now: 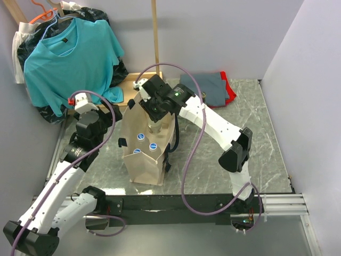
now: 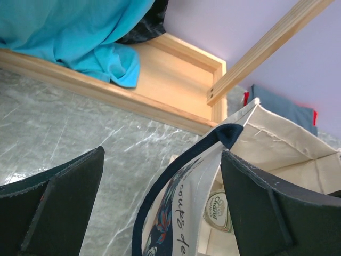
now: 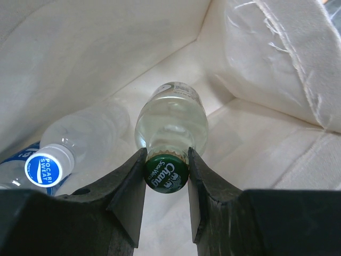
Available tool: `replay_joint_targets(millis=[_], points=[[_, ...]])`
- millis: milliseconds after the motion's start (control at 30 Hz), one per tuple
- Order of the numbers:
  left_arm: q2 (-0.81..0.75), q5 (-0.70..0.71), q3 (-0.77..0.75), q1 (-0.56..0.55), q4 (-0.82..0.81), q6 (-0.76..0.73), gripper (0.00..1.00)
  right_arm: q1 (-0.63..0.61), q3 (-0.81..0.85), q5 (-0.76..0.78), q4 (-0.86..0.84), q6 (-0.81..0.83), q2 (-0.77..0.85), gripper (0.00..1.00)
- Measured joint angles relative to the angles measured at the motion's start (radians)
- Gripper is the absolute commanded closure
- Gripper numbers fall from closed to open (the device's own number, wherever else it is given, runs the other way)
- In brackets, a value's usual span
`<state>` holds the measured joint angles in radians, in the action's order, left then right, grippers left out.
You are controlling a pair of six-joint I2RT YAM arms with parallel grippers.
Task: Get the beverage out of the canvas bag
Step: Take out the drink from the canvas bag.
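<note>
Right end effector (image 3: 166, 157) tight on green-capped bottle (image 3: 170, 122), base unseen within canvas bag (image 1: 145, 166).

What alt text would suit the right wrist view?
The right claw grips a clear Chang bottle by its green cap, inside the canvas bag. A Pocari Sweat bottle lies to its left.

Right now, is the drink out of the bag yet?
Not yet. Done: the right gripper is inside the canvas bag, shut on the glass bottle by its green cap. In hand: that bottle, low in the bag. Left: lifting it out. The left gripper is open at the rim.
</note>
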<state>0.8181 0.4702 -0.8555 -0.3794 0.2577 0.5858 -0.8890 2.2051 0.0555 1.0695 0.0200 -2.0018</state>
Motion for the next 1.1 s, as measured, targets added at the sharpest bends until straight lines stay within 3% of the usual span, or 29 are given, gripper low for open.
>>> replay_joint_targets(millis=[500,1100], points=[[0.002,-0.072,0.004,0.0,-0.013,0.002,0.04,-0.047,-0.096,0.069,-0.037,-0.034,0.179,1.0],[-0.023,-0.118,0.008,0.0,-0.028,0.006,0.04,-0.086,-0.123,0.155,-0.024,-0.034,0.227,1.0]])
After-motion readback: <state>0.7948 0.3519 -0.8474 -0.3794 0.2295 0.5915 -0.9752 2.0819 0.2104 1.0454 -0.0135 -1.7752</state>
